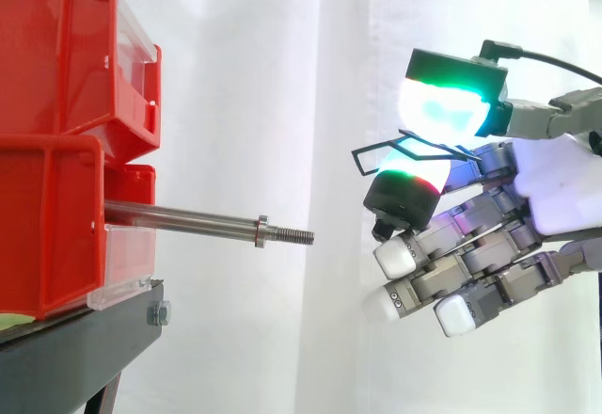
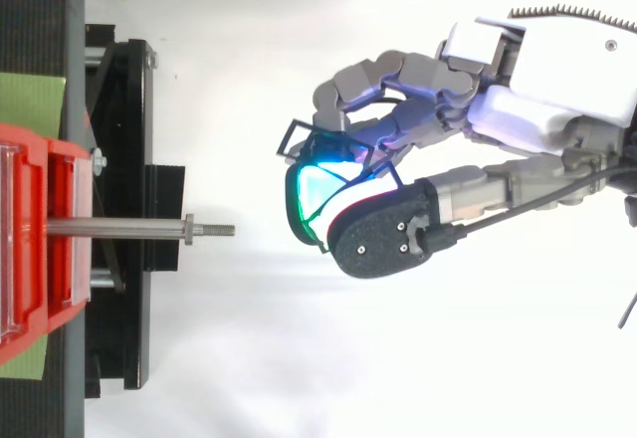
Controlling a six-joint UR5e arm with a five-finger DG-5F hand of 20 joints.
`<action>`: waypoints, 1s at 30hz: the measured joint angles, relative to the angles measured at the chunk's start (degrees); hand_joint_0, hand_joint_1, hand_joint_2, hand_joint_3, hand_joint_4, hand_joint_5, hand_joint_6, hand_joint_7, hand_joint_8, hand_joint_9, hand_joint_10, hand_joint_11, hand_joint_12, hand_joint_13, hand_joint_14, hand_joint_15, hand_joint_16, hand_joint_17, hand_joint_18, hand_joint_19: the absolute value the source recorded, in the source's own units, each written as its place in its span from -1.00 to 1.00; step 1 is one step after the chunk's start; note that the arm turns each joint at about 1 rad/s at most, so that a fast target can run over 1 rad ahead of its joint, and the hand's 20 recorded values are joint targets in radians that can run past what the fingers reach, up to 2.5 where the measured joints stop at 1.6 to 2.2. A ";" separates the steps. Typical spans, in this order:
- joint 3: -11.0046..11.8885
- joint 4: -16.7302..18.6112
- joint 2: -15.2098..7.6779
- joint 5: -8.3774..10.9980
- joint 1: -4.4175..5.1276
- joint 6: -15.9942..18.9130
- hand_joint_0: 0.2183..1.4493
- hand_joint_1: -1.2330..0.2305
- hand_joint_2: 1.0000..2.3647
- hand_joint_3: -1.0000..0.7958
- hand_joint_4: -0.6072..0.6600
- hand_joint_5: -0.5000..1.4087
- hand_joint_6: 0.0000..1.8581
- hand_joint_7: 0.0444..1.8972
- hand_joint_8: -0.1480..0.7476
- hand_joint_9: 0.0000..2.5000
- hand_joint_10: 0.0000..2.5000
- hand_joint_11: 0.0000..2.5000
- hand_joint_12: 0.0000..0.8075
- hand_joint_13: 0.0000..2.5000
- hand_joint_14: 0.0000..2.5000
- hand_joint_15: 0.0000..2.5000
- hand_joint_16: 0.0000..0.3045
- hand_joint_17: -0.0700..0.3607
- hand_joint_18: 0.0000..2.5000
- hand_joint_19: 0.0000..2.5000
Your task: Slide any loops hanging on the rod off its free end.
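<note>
The robot hand (image 1: 550, 183) is closed in a pinch: a thin black wire loop (image 1: 378, 145) sits between its glowing thumb pad (image 1: 442, 108) and one finger pad (image 1: 409, 177), and the other fingers are curled below. The pinch probably keeps the light loop from falling. The loop sticks out past the fingertips, toward the rod (image 1: 188, 218). The rod comes out level from the red bins (image 1: 56, 151), and its threaded free end (image 1: 292, 235) lies ahead of the fingertips, a little lower than the pinch and well apart. No loop hangs on the rod, so the task is not done yet.
</note>
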 measured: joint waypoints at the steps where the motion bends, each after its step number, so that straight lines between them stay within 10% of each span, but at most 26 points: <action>1: 0.00 0.03 0.00 0.00 0.00 0.00 -0.20 -0.41 -1.00 -0.40 0.19 -0.70 -0.12 0.15 -0.09 -0.50 -0.99 -0.68 -0.20 -0.64 -1.00 -1.00 -0.69 -0.19 -0.53 -0.71; 25: 0.01 0.46 0.00 -0.15 0.00 -1.90 -0.57 -0.16 -1.00 -0.44 0.13 -0.67 -0.14 0.15 -0.07 -0.48 -0.99 -0.70 -0.16 -0.61 -1.00 -0.99 -0.67 -0.15 -0.51 -0.68; 30: 0.02 0.52 0.00 -0.10 0.00 -1.99 -0.38 0.02 -1.00 -0.44 0.04 -0.65 -0.18 0.24 -0.11 -0.42 -0.99 -0.70 -0.24 -0.60 -1.00 -0.98 -0.71 -0.21 -0.52 -0.65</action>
